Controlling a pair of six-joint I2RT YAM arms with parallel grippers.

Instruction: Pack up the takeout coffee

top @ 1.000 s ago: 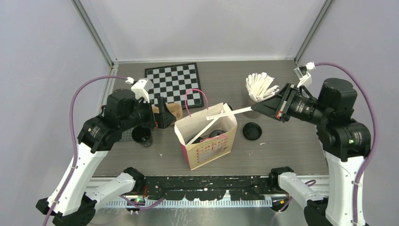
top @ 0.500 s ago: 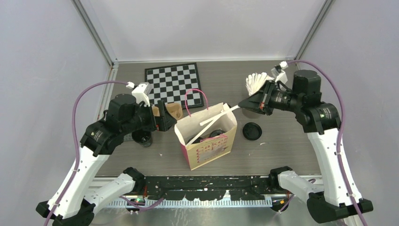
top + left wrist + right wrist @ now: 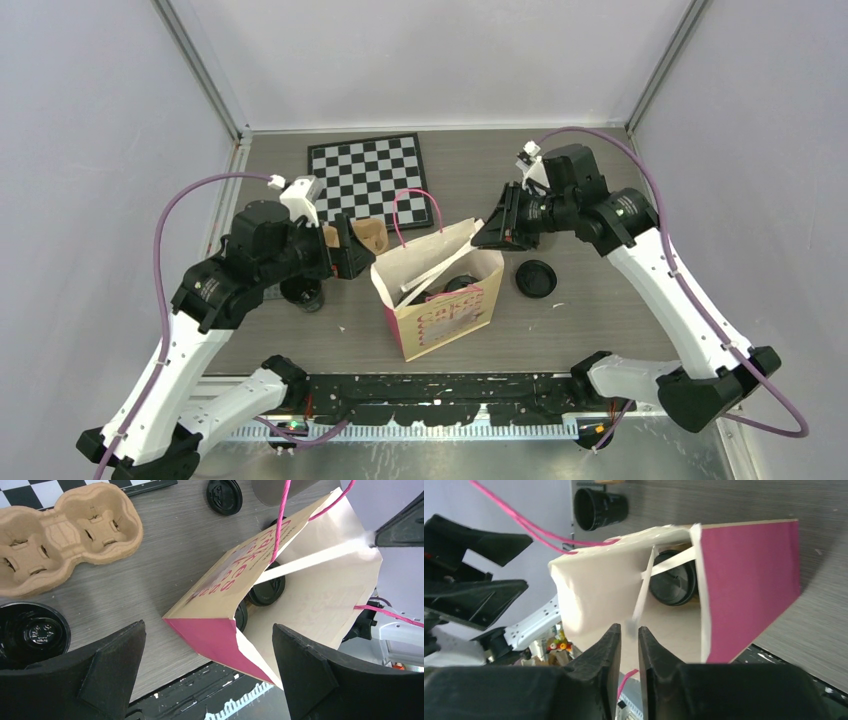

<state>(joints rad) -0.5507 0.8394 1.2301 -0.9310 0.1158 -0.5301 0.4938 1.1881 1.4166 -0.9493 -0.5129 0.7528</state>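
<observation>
A pink and cream paper bag (image 3: 445, 310) stands open at the table's middle. Two black lidded cups sit inside it. A third black cup (image 3: 303, 288) (image 3: 30, 632) stands lidless to the bag's left. A loose black lid (image 3: 536, 278) (image 3: 224, 495) lies on the table right of the bag. My right gripper (image 3: 482, 235) (image 3: 629, 627) hovers over the bag's mouth, its jaws slightly parted. A white stick (image 3: 642, 597) slants into the bag, its blurred end just off the tips. My left gripper (image 3: 350, 245) (image 3: 208, 627) is wide open beside the bag's left edge and holds nothing.
A brown pulp two-pocket tray (image 3: 372, 232) (image 3: 65, 525) lies behind the left gripper, next to a chessboard (image 3: 368, 175). A grey cup (image 3: 280, 487) shows at the top of the left wrist view; my right arm hides it from above. Pink bag handles (image 3: 415, 205) stick up.
The right arm swung left from the stick cup to the bag's mouth with the white stick. Its jaws have parted a little and the stick has tipped into the bag. The left arm barely moved.
</observation>
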